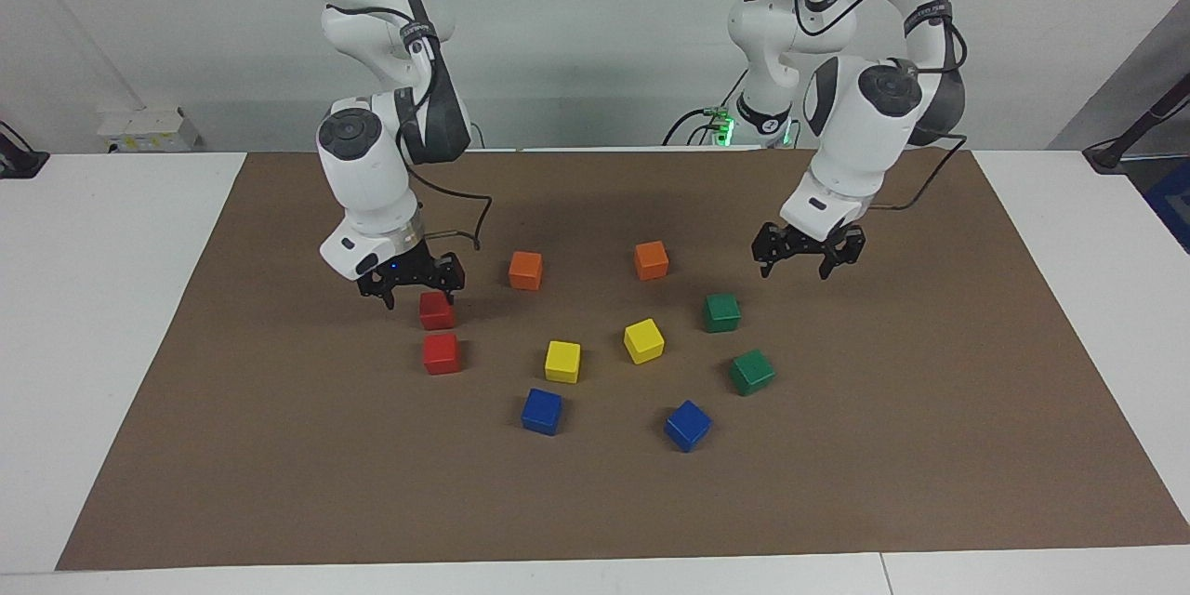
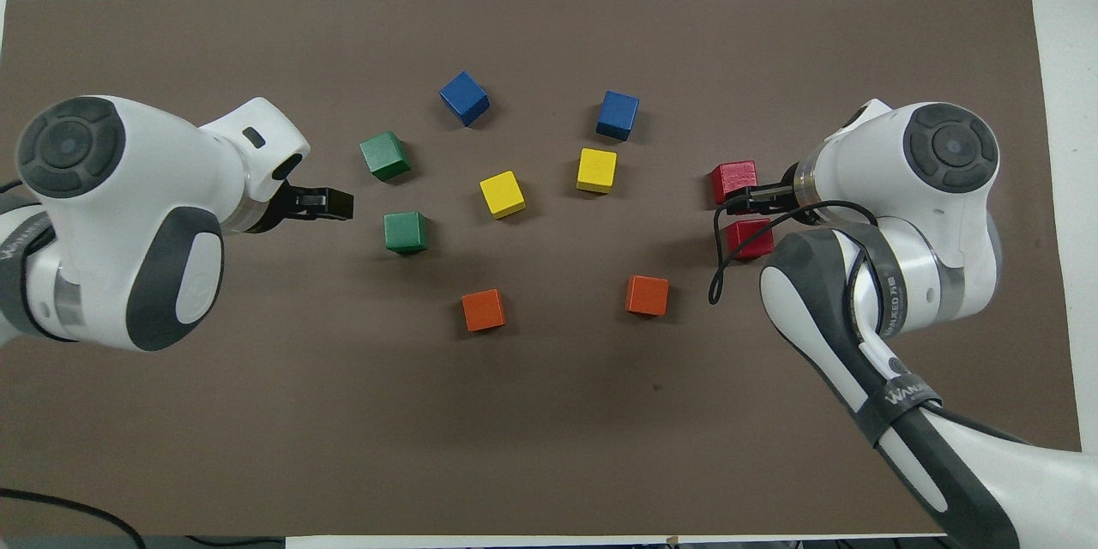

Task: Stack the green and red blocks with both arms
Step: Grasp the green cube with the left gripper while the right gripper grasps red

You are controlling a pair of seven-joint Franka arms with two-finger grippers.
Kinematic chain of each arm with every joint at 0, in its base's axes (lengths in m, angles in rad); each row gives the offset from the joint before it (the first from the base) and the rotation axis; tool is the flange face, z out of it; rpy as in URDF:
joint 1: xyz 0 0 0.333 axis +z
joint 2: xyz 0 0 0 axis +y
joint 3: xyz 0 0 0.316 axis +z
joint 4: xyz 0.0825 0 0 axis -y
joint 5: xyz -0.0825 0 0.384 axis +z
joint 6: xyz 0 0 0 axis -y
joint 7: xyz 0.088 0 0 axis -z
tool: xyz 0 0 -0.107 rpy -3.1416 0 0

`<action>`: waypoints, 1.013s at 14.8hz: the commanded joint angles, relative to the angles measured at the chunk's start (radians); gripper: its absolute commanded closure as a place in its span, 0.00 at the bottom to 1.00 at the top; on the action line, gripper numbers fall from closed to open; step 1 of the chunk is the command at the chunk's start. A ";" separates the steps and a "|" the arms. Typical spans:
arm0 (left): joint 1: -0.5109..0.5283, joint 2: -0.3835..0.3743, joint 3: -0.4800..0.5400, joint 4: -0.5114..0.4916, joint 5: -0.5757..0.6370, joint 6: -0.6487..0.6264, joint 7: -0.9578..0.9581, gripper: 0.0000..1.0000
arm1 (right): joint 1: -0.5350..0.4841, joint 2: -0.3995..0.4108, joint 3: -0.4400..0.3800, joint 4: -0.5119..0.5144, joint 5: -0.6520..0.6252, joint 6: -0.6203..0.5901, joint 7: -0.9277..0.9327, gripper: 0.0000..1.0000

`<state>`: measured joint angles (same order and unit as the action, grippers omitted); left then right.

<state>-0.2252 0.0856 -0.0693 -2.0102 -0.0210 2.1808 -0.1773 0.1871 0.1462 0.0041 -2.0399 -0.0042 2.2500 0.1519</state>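
Right tool (image 1: 418,292) wide over a red block (image 1: 436,311), left tool (image 1: 797,262) wide — beside the green blocks (image 1: 721,312)

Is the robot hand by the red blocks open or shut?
Open. The right hand has its two fingertips spread apart, just above the red block nearer the robots, gripping nothing.

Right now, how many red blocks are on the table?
2. One red block sits under the right gripper; the other red block lies beside it, farther from the robots. None seems hidden.
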 commanded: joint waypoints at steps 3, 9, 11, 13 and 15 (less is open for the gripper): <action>-0.086 0.072 0.013 -0.035 0.006 0.154 -0.117 0.00 | 0.002 -0.007 0.002 -0.054 0.003 0.051 0.021 0.00; -0.140 0.157 0.017 -0.033 0.009 0.214 -0.128 0.00 | 0.002 -0.036 0.002 -0.154 0.003 0.097 0.024 0.00; -0.140 0.157 0.019 -0.035 0.012 0.212 -0.125 0.00 | 0.005 -0.043 0.004 -0.190 0.003 0.115 0.026 0.00; -0.138 0.157 0.019 -0.050 0.013 0.214 -0.120 0.00 | 0.018 -0.051 0.002 -0.212 0.003 0.125 0.026 0.00; -0.138 0.166 0.019 -0.059 0.013 0.218 -0.122 0.00 | 0.018 -0.053 0.004 -0.221 0.003 0.132 0.026 0.00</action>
<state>-0.3487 0.2508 -0.0655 -2.0419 -0.0210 2.3736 -0.2876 0.2021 0.1294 0.0042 -2.2161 -0.0042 2.3522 0.1526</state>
